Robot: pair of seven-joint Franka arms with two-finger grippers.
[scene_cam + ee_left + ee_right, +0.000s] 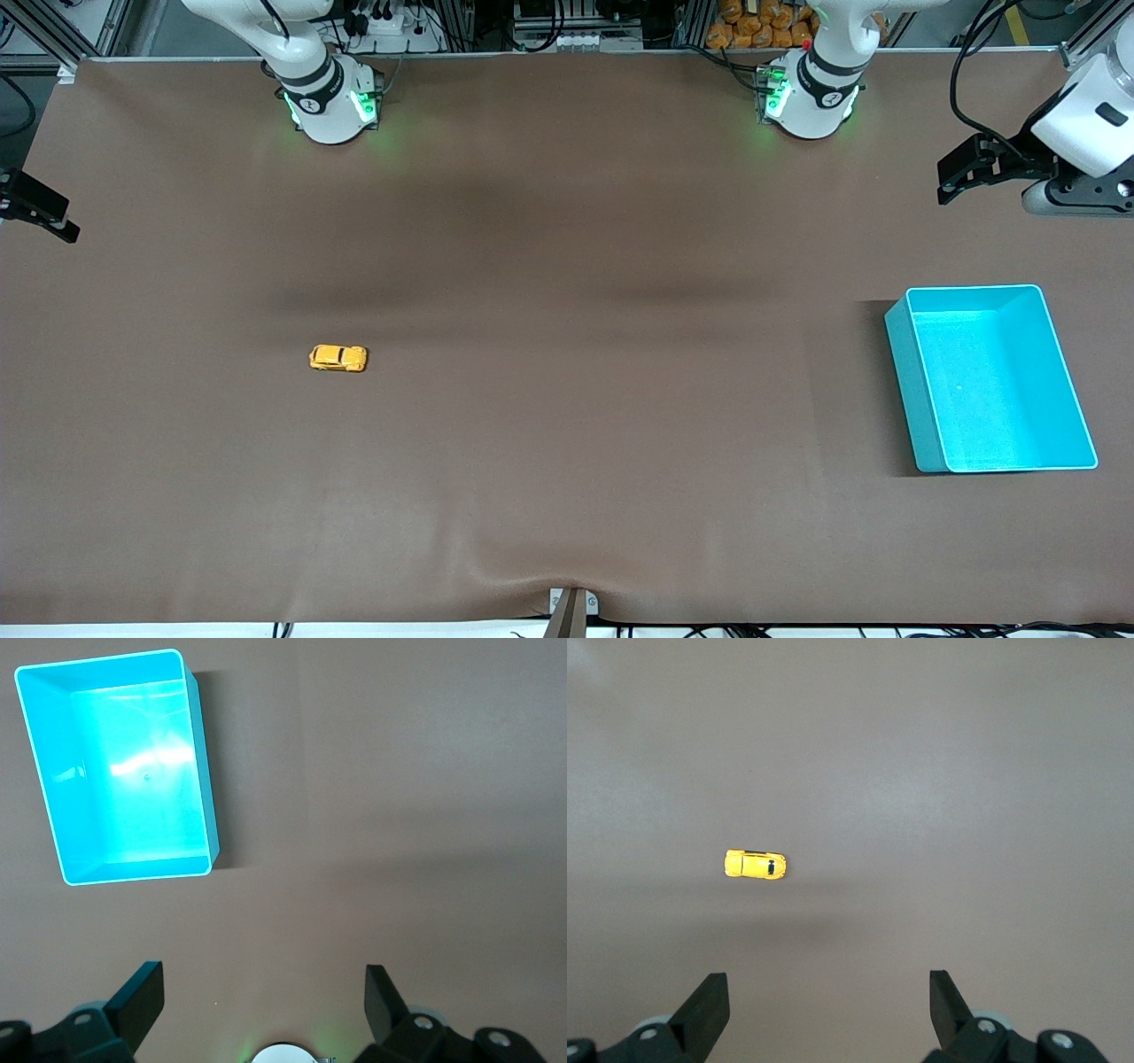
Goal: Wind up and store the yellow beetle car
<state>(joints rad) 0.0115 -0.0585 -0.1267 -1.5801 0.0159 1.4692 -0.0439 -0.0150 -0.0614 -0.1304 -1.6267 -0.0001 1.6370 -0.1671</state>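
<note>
The yellow beetle car stands alone on the brown table toward the right arm's end; it also shows in the right wrist view. The turquoise bin stands empty toward the left arm's end, and the left wrist view shows it from above. My right gripper is open and empty, held high over the table at the right arm's end. My left gripper is open and empty, held high over the table's edge at the left arm's end, above the bin's end of the table.
The table is covered by a brown mat with a small wrinkle at its front edge. A camera mount pokes up at the middle of that front edge. Both arm bases stand along the back edge.
</note>
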